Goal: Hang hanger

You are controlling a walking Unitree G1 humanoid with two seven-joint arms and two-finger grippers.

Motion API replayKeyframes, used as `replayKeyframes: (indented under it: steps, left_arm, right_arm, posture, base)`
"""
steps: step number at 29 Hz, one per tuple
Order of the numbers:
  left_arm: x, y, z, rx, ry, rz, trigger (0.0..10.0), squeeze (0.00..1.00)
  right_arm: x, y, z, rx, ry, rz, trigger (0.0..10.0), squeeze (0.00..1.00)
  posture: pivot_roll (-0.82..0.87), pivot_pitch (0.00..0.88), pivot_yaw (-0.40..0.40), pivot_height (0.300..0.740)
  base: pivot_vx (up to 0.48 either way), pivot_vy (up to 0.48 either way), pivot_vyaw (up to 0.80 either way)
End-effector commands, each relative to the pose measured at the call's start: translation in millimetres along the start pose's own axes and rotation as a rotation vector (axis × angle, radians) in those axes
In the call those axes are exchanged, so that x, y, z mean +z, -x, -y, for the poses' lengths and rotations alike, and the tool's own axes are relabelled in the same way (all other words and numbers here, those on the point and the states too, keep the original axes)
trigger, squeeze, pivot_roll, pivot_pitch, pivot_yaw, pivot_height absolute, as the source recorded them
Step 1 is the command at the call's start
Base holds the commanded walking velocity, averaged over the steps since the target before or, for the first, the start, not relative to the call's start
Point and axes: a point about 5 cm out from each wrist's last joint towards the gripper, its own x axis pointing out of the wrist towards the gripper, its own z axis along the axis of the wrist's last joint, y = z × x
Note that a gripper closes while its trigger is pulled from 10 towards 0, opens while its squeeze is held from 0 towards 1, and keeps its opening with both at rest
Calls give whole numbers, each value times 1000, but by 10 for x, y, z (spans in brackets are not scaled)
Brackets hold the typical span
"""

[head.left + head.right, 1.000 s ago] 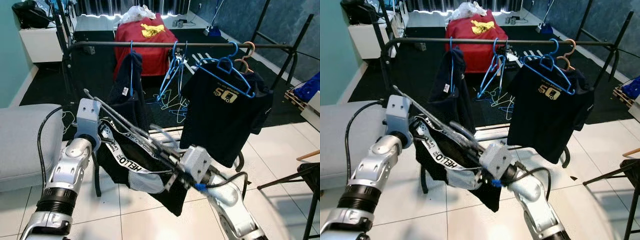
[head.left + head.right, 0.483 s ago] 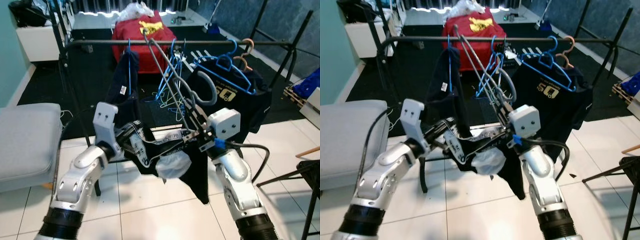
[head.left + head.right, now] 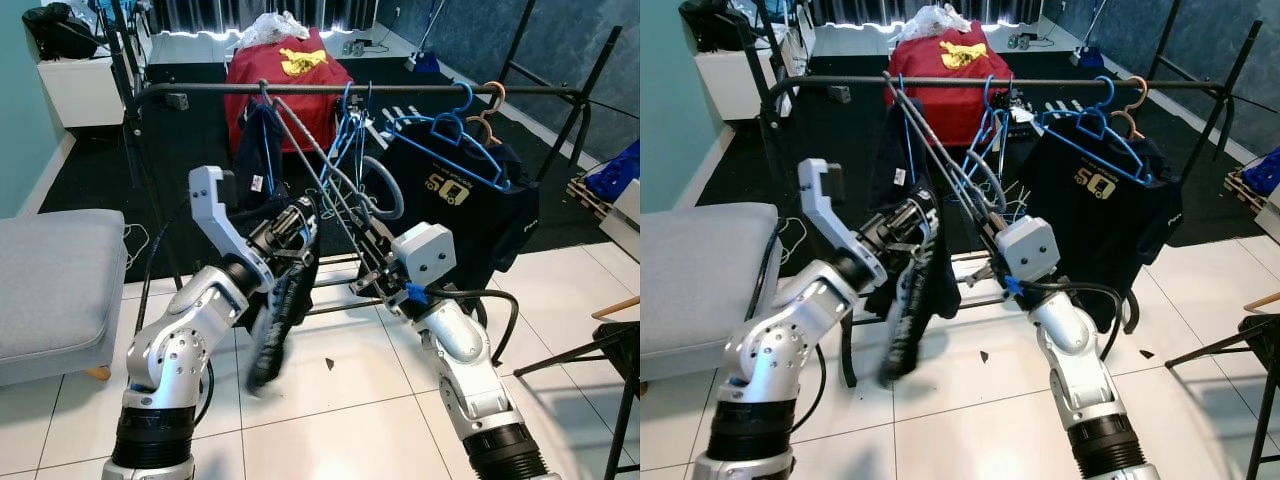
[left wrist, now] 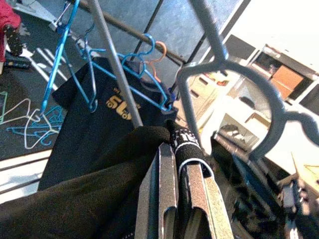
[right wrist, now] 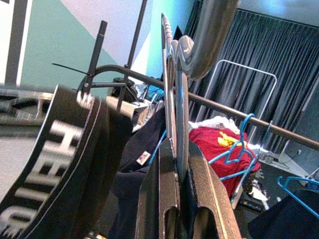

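The left pincer holds a black garment (image 3: 275,310) with a black band lettered in white (image 5: 60,164). The rail (image 3: 400,90) is dark metal. On it hang blue hangers (image 3: 455,135), one orange hanger (image 3: 493,100) and a black T-shirt (image 3: 460,215) with a gold print. Behind lies a red cloth (image 3: 285,75) with a yellow patch. The floor (image 3: 340,420) is white tile, the wall (image 3: 25,130) teal, and the cushion (image 3: 50,280) grey.

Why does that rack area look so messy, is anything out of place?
Yes. Loose hangers lie scattered on the dark floor behind the rail. The black garment hangs bunched from the left pincer, not spread on the grey hanger clamped in the right pincer.
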Motion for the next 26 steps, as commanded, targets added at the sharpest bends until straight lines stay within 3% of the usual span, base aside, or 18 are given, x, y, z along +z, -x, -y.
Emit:
replayKeyframes:
  steps: [1, 2, 4, 5, 6, 9, 10, 11, 12, 14, 17, 19, 23, 26]
  left_arm:
    - [-125, 54, -33, 0, -99, -105, 0, 0]
    - [-125, 54, -33, 0, -99, -105, 0, 0]
    - [-395, 239, -279, 144, -300, -311, 0, 0]
    - [-395, 239, -279, 144, -300, -311, 0, 0]
    - [-477, 314, -378, 217, -347, -368, 0, 0]
    - [-477, 314, -378, 217, -347, -368, 0, 0]
    - [-554, 397, -468, 291, -377, -418, 8471, 0]
    - [-554, 397, -468, 291, -377, -418, 8471, 0]
    - [-607, 489, -537, 380, -361, -414, 10000, 0]
    - [-607, 489, -537, 380, -361, -414, 10000, 0]
    - [-630, 523, -590, 471, -296, -386, 10000, 0]
    - [-661, 543, -642, 529, -310, -395, 10000, 0]
    - [-692, 552, -635, 538, -389, -379, 10000, 0]
    - [-701, 550, -618, 526, -395, -369, 10000, 0]
  right_arm:
    - [-43, -9, 25, -21, -33, -31, 10000, 0]
    - [-43, -9, 25, -21, -33, -31, 10000, 0]
    - [-352, 83, -16, -41, -188, -257, 10000, 0]
    - [-352, 83, -16, -41, -188, -257, 10000, 0]
    - [-471, 147, -42, -52, -248, -346, 10000, 0]
    - [-471, 147, -42, -52, -248, -346, 10000, 0]
    - [-578, 235, -67, -52, -288, -434, 10000, 0]
    - [-578, 235, -67, -52, -288, -434, 10000, 0]
    - [-726, 394, -86, -47, -306, -572, 10000, 0]
    - [-726, 394, -86, -47, -306, -572, 10000, 0]
    - [-781, 443, -91, -51, -309, -625, 10000, 0]
    - [-806, 409, -68, -109, -330, -646, 10000, 0]
    - [-842, 392, -60, -148, -298, -678, 10000, 0]
    - [-842, 395, -69, -145, -294, -680, 10000, 0]
  posture:
    - [41, 42, -7, 740]
    - [41, 42, -7, 740]
    - [39, 56, -11, 740]
    - [39, 56, -11, 740]
    - [39, 57, -14, 740]
    - [39, 57, -14, 740]
    - [31, 57, -16, 740]
    - [31, 57, -16, 740]
    - [29, 67, -21, 740]
    - [29, 67, -21, 740]
    - [27, 71, -24, 740]
    - [23, 72, -26, 740]
    - [20, 74, -27, 740]
    - [18, 75, -28, 740]
  base:
    - [0, 0, 0]
    - [0, 0, 0]
    - [0, 0, 0]
    - [0, 0, 0]
    - [0, 0, 0]
    - [0, 0, 0]
    - [0, 0, 0]
    - [0, 0, 0]
    - [0, 0, 0]
    - [0, 0, 0]
    - [0, 0, 0]
    - [0, 0, 0]
    - [0, 0, 0]
    - [0, 0, 0]
